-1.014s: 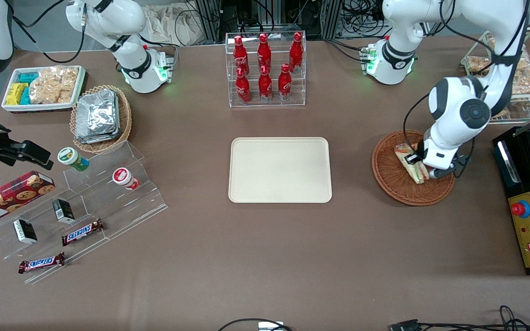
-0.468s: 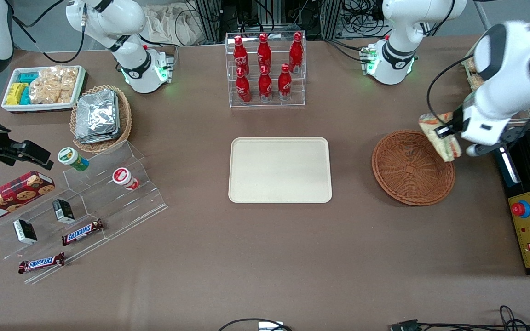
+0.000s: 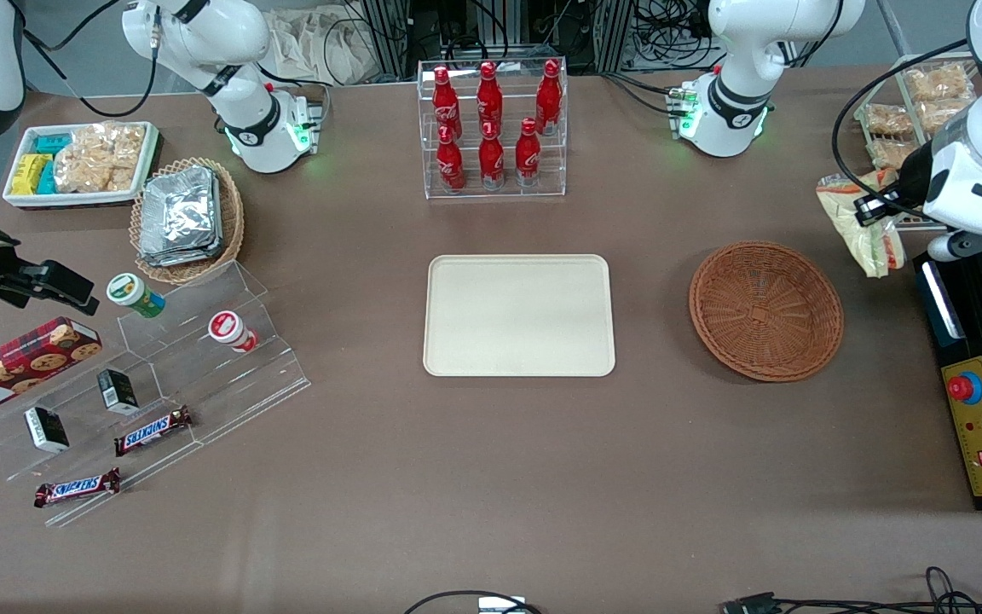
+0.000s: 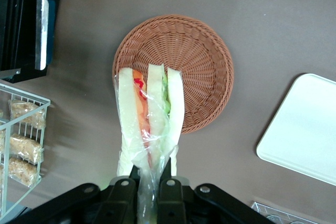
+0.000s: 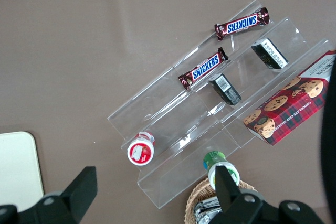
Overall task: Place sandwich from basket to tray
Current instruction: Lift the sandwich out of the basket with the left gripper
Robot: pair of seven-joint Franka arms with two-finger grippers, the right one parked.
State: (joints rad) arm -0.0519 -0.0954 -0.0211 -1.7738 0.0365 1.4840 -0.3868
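The end effector (image 4: 148, 174) is clamped on the sandwich (image 3: 859, 223), raised clear of the basket (image 3: 765, 309) rim, toward the working arm's end. Bare tabletop (image 3: 653, 307) separates basket and tray (image 3: 518, 315). The wrist view shows the filling.

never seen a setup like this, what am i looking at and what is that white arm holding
These are two white robot arms bolted to a brown table. One picture looks down on the table from the front; the other two come from cameras on each arm's wrist.

The working arm's gripper, its jaws shut, holds a triangular wrapped sandwich of pale bread with green and red filling in the air, beside and above the round reddish-brown wicker basket, toward the working arm's end of the table. In its wrist view the sandwich hangs over that basket.

The flat cream rectangular tray lies at the table's middle with nothing on it. Also there: a clear rack of red bottles and chocolate bars on clear steps.
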